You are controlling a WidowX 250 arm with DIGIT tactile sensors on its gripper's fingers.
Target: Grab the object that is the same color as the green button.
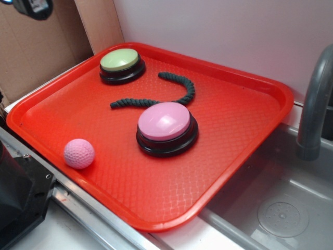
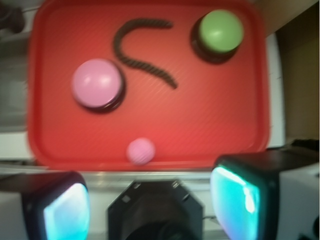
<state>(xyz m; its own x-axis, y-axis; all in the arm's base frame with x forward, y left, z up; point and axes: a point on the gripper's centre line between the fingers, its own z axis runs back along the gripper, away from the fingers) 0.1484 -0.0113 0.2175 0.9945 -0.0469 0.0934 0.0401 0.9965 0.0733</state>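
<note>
My target is the dark green rope piece (image 1: 156, 94), lying in a loose S across the middle of the red tray (image 1: 244, 125), its hooked end curling toward the tray's far edge and its straighter tail running toward the left side. It sits between the green button (image 1: 120, 64), which is near the tray's far left corner, and the pink button (image 1: 166, 127) in the centre; the rope looks to pass just beside the pink button's base, possibly touching it. A pink dimpled ball (image 1: 79, 153) rests near the tray's near left edge, well apart from the rope. To take this cleanly I'd come down on the tail half, away from the pink button, with the fingers straddling the rope crosswise so they close on its thin width and don't clip either dome. In the wrist view the gripper (image 2: 150, 200) hangs back over the tray's near edge, its two fingers (image 2: 240, 200) spread wide apart, holding nothing and touching nothing.
</note>
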